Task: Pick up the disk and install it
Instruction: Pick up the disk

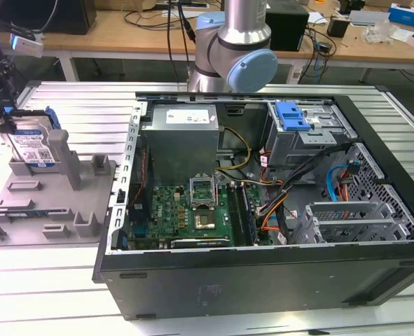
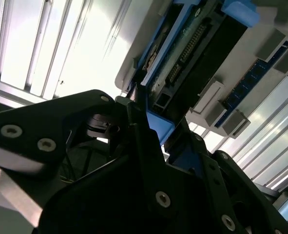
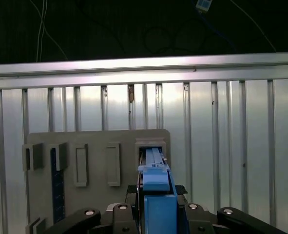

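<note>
The disk (image 1: pixel 37 145) stands upright, pinched by the pincer (image 3: pixel 157 192), just beside a tall grey post (image 1: pixel 64 155)

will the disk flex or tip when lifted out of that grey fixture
Probably stiff: the disk looks like a metal slab. It stands on edge in the grey fixture, so it could tip if released. Its exposed circuit board suggests it's fragile.

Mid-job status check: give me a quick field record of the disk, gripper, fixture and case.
disk: upright on edge, lower end in a slot of the grey fixture
gripper: closed on the disk's upper edge, blue carrier between its fingers
computer case: open, to the exterior view's right of the fixture
install: not yet done
</note>
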`<state>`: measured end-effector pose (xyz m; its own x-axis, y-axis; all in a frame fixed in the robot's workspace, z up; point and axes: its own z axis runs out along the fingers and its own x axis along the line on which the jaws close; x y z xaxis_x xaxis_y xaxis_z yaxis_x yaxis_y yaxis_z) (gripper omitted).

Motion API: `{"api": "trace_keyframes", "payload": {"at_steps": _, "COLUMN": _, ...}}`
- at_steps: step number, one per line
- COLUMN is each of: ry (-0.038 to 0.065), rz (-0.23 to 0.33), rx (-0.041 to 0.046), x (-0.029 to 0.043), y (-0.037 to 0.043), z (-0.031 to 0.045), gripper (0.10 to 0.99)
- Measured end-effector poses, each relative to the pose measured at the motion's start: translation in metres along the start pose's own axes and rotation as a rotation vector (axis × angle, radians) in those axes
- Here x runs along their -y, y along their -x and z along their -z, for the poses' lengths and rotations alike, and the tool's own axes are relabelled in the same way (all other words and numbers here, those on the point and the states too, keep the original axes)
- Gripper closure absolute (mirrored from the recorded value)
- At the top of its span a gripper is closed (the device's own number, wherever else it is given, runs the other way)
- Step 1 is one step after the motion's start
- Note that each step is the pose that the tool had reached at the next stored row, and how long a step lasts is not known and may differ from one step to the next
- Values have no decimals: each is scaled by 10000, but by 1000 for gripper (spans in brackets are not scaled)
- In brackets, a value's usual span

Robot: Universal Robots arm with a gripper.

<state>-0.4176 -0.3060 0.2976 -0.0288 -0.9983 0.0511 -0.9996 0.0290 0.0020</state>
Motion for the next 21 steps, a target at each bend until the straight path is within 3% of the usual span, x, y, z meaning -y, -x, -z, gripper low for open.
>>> {"api": "trace_keyframes", "payload": {"at_steps": 21, "ry": 2, "rz": -1, "rx": -1, "x": -8, "y": -38, "z": -11, "gripper": 718}}
